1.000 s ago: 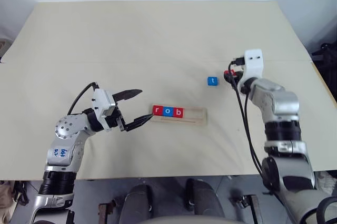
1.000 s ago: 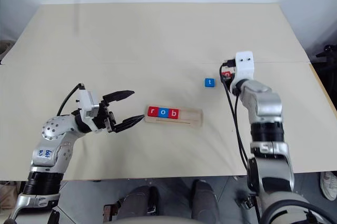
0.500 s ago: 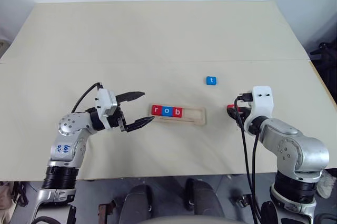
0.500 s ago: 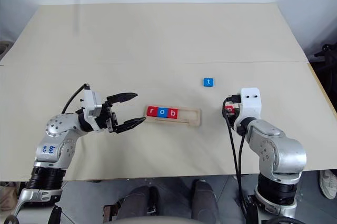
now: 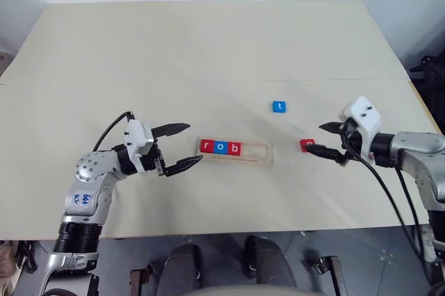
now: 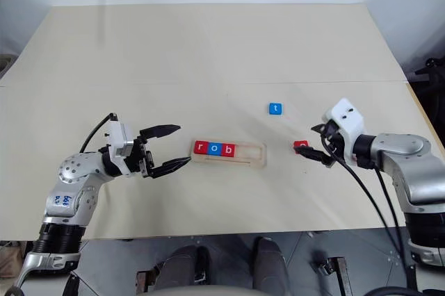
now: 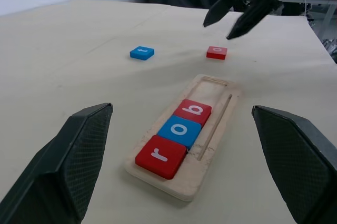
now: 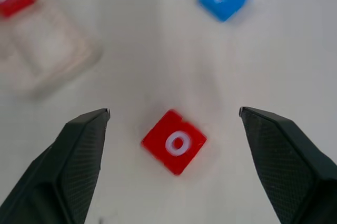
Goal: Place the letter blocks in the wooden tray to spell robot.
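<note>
- A cream counter (image 5: pixel 208 53) carried the wooden tray (image 5: pixel 259 155), with red r (image 5: pixel 206 145), blue o (image 5: pixel 220 146) and red b (image 5: pixel 235 148) filling its left end.
- The right hand (image 5: pixel 325 139) hung wide open and empty just beside the red o block (image 5: pixel 306 145); the blue t block (image 5: pixel 279 106) lay farther back.
- The left hand (image 5: pixel 184 145) gaped empty at the tray's left end.

Three red letter blocks (image 5: pixel 206 146), two blue letter blocks (image 5: pixel 279 107), one wooden tray (image 5: pixel 256 151), two tools (image 5: pixel 179 146)
</note>
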Controlling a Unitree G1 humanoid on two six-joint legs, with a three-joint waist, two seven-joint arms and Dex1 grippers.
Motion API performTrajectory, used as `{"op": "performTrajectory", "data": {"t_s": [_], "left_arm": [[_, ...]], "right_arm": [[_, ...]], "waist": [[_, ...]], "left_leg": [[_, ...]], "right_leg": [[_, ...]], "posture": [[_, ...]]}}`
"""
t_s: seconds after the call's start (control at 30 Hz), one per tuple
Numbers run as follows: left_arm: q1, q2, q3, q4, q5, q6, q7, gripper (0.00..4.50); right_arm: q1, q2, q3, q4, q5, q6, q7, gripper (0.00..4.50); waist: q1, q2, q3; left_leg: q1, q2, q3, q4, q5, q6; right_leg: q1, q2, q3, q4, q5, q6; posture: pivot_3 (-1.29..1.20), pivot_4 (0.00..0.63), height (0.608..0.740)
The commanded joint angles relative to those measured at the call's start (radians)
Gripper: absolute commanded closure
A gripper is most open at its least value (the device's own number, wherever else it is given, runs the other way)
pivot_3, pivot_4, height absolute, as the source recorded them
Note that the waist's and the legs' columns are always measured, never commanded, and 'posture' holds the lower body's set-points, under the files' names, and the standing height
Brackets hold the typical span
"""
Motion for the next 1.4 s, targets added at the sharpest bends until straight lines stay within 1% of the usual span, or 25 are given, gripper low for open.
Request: {"op": "performTrajectory", "data": {"t_s": [0.03, 0.13, 0.2, 0.3, 0.4, 0.5, 0.6, 0.67, 0.7, 0.8, 1.0, 1.1, 1.23, 1.4], "left_arm": [[0.012, 0.023, 0.017, -0.064, -0.019, -0.016, -0.028, 0.00], [0.020, 0.036, 0.012, -0.084, -0.028, -0.011, -0.062, 0.00], [0.023, 0.045, 0.006, -0.098, -0.031, -0.007, -0.081, 0.00], [0.023, 0.055, 0.003, -0.115, -0.037, 0.002, -0.096, 0.00], [0.020, 0.061, 0.004, -0.129, -0.042, 0.007, -0.101, 0.00], [0.019, 0.056, 0.005, -0.139, -0.041, -0.002, -0.102, 0.00], [0.024, 0.047, 0.008, -0.144, -0.042, -0.009, -0.097, 0.00], [0.031, 0.048, 0.010, -0.147, -0.042, -0.009, -0.094, 0.00], [0.035, 0.049, 0.012, -0.147, -0.041, -0.011, -0.095, 0.00], [0.043, 0.051, 0.019, -0.146, -0.043, -0.011, -0.093, 0.00], [0.063, 0.057, 0.028, -0.147, -0.039, -0.006, -0.080, 0.00], [0.072, 0.056, 0.030, -0.151, -0.038, -0.003, -0.070, 0.00], [0.088, 0.052, 0.030, -0.167, -0.037, 0.000, -0.054, 0.00], [0.106, 0.052, 0.037, -0.192, -0.039, 0.006, -0.030, 0.00]], "right_arm": [[-0.082, -0.027, 0.059, 0.182, -0.067, -0.248, 0.166, 0.37], [-0.183, -0.005, 0.103, 0.390, -0.119, -0.420, 0.251, 0.37], [-0.246, 0.007, 0.134, 0.507, -0.155, -0.498, 0.300, 0.37], [-0.313, 0.027, 0.168, 0.622, -0.196, -0.563, 0.351, 0.37], [-0.355, 0.052, 0.185, 0.687, -0.218, -0.593, 0.378, 0.37], [-0.372, 0.067, 0.188, 0.730, -0.226, -0.602, 0.401, 1.00], [-0.378, 0.063, 0.202, 0.760, -0.245, -0.613, 0.437, 2.03], [-0.386, 0.072, 0.199, 0.767, -0.250, -0.635, 0.431, 2.70], [-0.394, 0.080, 0.194, 0.765, -0.248, -0.635, 0.425, 3.02], [-0.405, 0.095, 0.192, 0.706, -0.233, -0.595, 0.434, 3.05], [-0.391, 0.156, 0.212, 0.309, -0.125, -0.209, 0.431, 3.05], [-0.380, 0.188, 0.235, 0.187, -0.114, -0.092, 0.390, 3.05], [-0.369, 0.234, 0.269, 0.099, -0.115, -0.039, 0.343, 3.05], [-0.364, 0.255, 0.302, 0.122, -0.152, -0.082, 0.308, 3.05]], "waist": [[0.000, 0.000, 0.000], [0.000, 0.000, 0.000], [0.000, 0.000, 0.000], [0.001, 0.000, 0.000], [0.001, 0.000, 0.000], [0.001, 0.000, 0.000], [0.002, 0.000, 0.000], [0.001, 0.000, 0.000], [0.001, 0.000, 0.000], [0.000, 0.000, 0.000], [0.000, 0.001, 0.000], [0.005, 0.001, 0.000], [0.013, 0.001, 0.000], [0.018, 0.001, 0.000]], "left_leg": [[0.000, 0.000, 0.000, 0.001, 0.000, 0.000], [0.000, 0.000, 0.000, 0.002, 0.000, 0.000], [0.001, 0.000, 0.001, 0.002, 0.000, 0.000], [0.001, 0.000, 0.001, 0.002, 0.000, 0.000], [0.001, 0.000, 0.001, 0.002, 0.000, -0.001], [0.001, 0.000, 0.001, 0.002, 0.001, -0.001], [0.001, 0.000, 0.001, 0.002, 0.001, -0.001], [0.001, 0.000, 0.001, 0.002, 0.001, -0.001], [0.001, 0.000, 0.001, 0.002, 0.001, -0.001], [0.001, 0.000, 0.001, 0.002, 0.001, -0.001], [0.002, 0.001, 0.000, 0.002, 0.001, -0.002], [0.002, 0.001, 0.000, 0.002, 0.001, -0.002], [0.001, 0.000, 0.000, 0.003, 0.001, -0.002], [0.001, 0.000, 0.000, 0.003, 0.001, -0.002]], "right_leg": [[0.000, 0.000, 0.000, 0.000, 0.000, 0.000], [0.001, 0.000, 0.000, 0.000, 0.000, 0.000], [0.001, 0.000, 0.000, 0.000, 0.000, 0.000], [0.001, 0.000, 0.000, 0.000, 0.000, 0.000], [0.001, 0.000, 0.000, 0.000, 0.000, 0.000], [0.001, 0.000, 0.000, 0.001, 0.000, 0.000], [0.001, 0.000, 0.000, 0.001, 0.000, 0.000], [0.001, 0.000, 0.000, 0.001, 0.000, 0.000], [0.001, 0.000, 0.000, 0.001, 0.000, 0.000], [0.001, 0.000, 0.000, 0.001, 0.000, 0.000], [0.000, 0.000, 0.001, 0.004, 0.000, -0.001], [0.000, 0.000, 0.001, 0.004, 0.000, -0.001], [0.000, -0.001, 0.001, 0.003, 0.000, 0.000], [0.000, 0.000, 0.001, 0.004, 0.000, 0.000]], "posture": [[0.00, 0.150, 0.740], [0.00, 0.150, 0.740], [0.00, 0.150, 0.740], [0.00, 0.150, 0.740], [0.00, 0.150, 0.740], [0.00, 0.150, 0.740], [0.00, 0.150, 0.740], [0.00, 0.150, 0.740], [0.00, 0.150, 0.740], [0.00, 0.150, 0.740], [0.00, 0.150, 0.740], [0.00, 0.150, 0.740], [0.00, 0.150, 0.740], [0.00, 0.150, 0.740]]}}
